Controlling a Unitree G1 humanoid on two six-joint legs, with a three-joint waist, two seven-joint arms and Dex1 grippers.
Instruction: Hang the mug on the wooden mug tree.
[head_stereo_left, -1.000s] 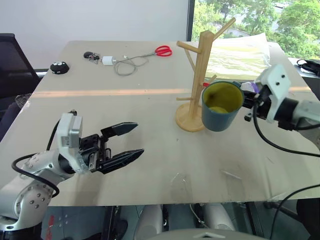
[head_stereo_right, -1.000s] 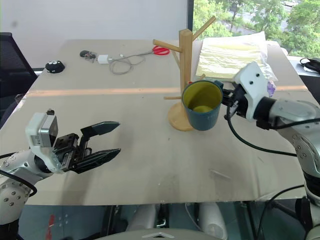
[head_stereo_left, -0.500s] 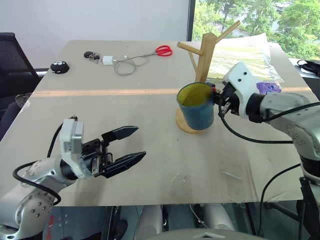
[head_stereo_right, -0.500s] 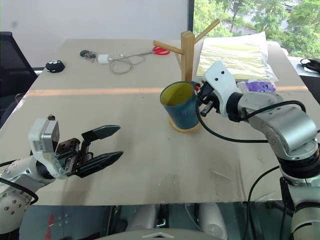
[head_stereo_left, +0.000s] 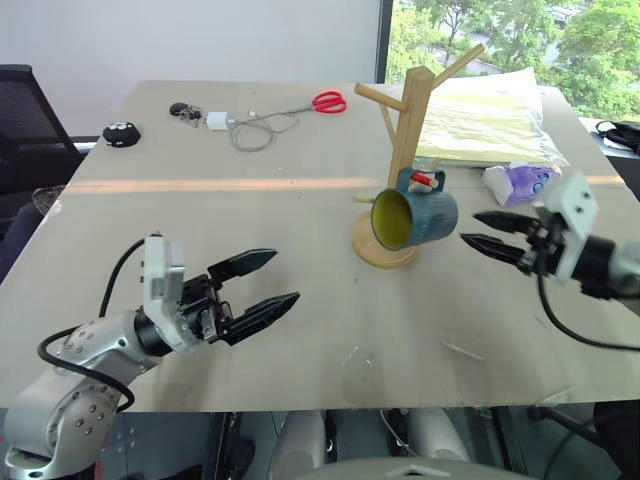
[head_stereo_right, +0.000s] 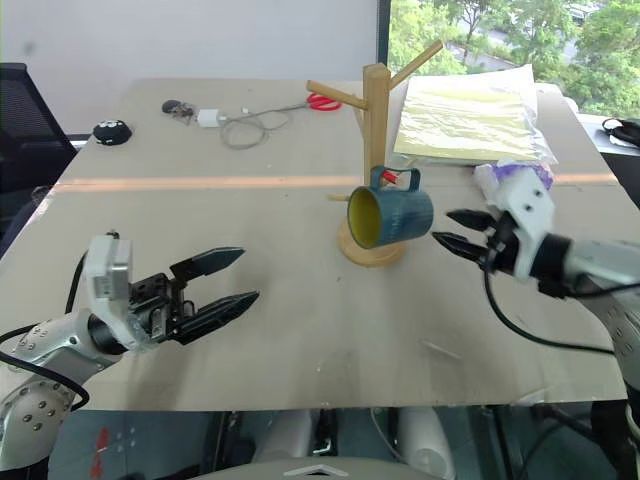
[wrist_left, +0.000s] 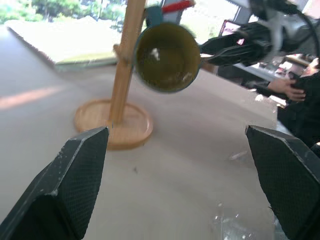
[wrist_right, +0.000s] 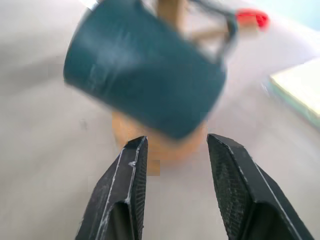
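Both grippers hover with fingers spread, holding nothing: the left gripper (head_stereo_left: 262, 286) low over the bare pale table (head_stereo_left: 300, 330), the right gripper (head_stereo_left: 480, 231) just beside the mug (head_stereo_left: 413, 216). Glossy teal, yellow-lined, that mug hangs tilted by its handle on the wooden mug tree (head_stereo_left: 408, 130)'s red-tipped peg. Beyond lie a purple-printed packet (head_stereo_left: 520, 182), yellow sheets (head_stereo_left: 480, 120), red scissors (head_stereo_left: 322, 102) and a coiled cable (head_stereo_left: 250, 130).

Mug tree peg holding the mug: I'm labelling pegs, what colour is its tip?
Red tip on the wooden mug tree; clearest in the right eye view.

Mug (head_stereo_left: 413, 218) now on red-tipped peg (head_stereo_left: 430, 181); right gripper (head_stereo_left: 480, 230) withdrawn, open.
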